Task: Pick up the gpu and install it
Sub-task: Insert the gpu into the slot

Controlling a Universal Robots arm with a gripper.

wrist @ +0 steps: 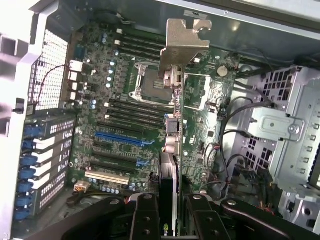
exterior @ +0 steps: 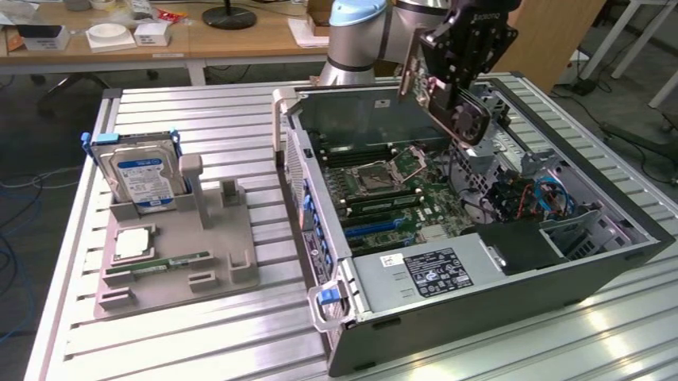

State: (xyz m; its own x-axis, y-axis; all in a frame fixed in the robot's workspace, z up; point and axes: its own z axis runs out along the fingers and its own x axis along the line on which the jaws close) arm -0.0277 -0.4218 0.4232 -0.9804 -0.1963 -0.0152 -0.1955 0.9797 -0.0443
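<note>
- The gripper (exterior: 453,83) hangs over the open computer case (exterior: 593,262), well above the motherboard (exterior: 392,190), with the gpu (exterior: 469,119) in its grasp.
- In the wrist view the gpu (wrist: 169,170) is seen edge-on. It runs away from the gripper (wrist: 172,202), and its metal bracket (wrist: 184,35) is at the far end.
- The jaws are closed part-way, one finger (wrist: 145,215) pressed on each flat face of the thin card. The opening between them looks no wider than the card.
- Gripping the end away from the bracket probably leaves the bracket and the connector edge free to meet the case.
- In the exterior view the card is tilted rather than level and touches nothing in the case. How it sits relative to the slots is hard to judge from this angle.
- The blue expansion slot (wrist: 122,137) lies bare on the board, to one side of the card's line, so the card is not seated.
- On the exterior view's left, the grey fixture (exterior: 212,262) holds the hard drive (exterior: 143,175) upright and the memory stick (exterior: 175,260) lying flat. Both are well apart from the gripper.
</note>
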